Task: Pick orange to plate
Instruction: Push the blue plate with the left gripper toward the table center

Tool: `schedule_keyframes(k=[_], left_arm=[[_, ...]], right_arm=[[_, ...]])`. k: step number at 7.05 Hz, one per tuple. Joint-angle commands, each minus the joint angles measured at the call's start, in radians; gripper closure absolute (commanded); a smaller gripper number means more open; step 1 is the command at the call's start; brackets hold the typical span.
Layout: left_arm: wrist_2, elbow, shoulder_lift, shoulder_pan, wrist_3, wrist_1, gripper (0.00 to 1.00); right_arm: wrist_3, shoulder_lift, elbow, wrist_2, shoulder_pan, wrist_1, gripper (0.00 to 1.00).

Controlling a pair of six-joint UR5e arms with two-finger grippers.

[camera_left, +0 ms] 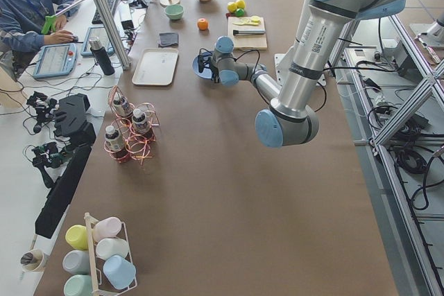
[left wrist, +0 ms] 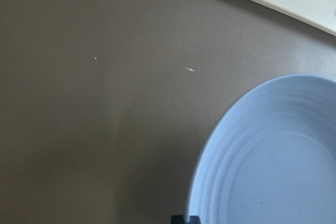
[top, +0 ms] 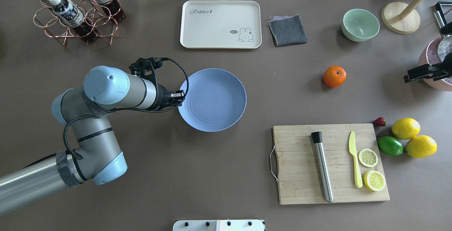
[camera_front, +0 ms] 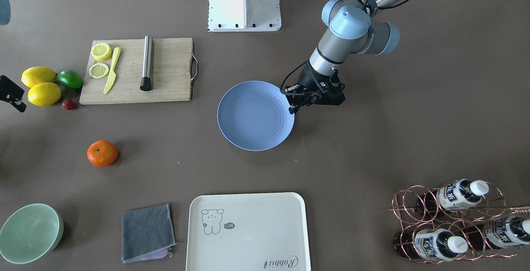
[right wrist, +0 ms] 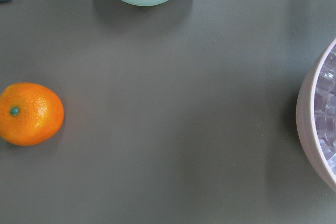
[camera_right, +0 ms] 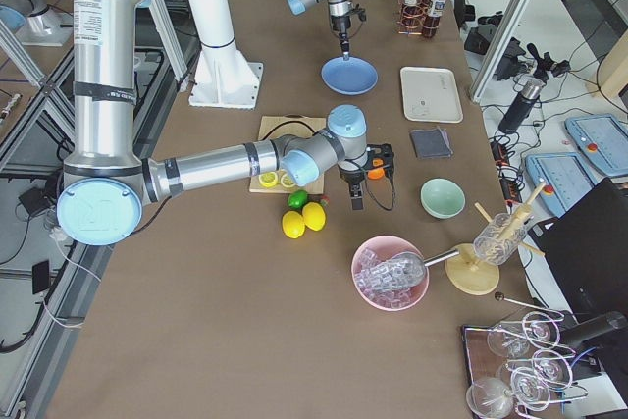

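The orange [top: 334, 76] lies alone on the brown table, to the right of the blue plate [top: 212, 100] and well apart from it. The plate has nothing on it. My left gripper [top: 179, 98] hangs at the plate's left rim; only its dark tips, close together, show at the bottom of the left wrist view, and it holds the plate by its thin rim. My right gripper [top: 406, 79] hovers right of the orange, near the table's right edge. Its wrist view shows the orange [right wrist: 30, 114] at the left and no fingers, so it looks open.
A cutting board [top: 328, 164] with a steel muddler, yellow knife and lemon slices lies in front of the orange, with lemons [top: 406, 128], a lime [top: 390, 145] and a strawberry beside it. Behind stand a green bowl [top: 360, 24], grey cloth, cream tray [top: 220, 24] and bottle rack; a pink ice bowl [right wrist: 320, 124] is at the right.
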Motion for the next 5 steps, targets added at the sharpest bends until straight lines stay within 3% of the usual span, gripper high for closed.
schedule_keyframes(k=[1,2,3,4,5], left_arm=[[0.056,0.011,-0.008,0.038,0.000,0.013,1.00],[0.058,0.013,-0.008,0.038,0.001,0.013,0.99],[0.059,0.013,-0.006,0.038,0.003,0.011,0.23],[0.059,0.011,-0.006,0.036,0.004,0.011,0.03],[0.044,-0.009,0.003,0.015,0.010,0.011,0.03]], right_arm=[[0.002,0.000,-0.002,0.003,-0.002,0.000,0.01],[0.000,0.000,-0.003,0.002,-0.005,0.000,0.01],[0.002,0.014,-0.003,-0.001,-0.009,-0.002,0.01],[0.027,0.035,-0.008,-0.004,-0.020,-0.003,0.01],[0.050,0.079,-0.029,-0.004,-0.037,-0.009,0.02]])
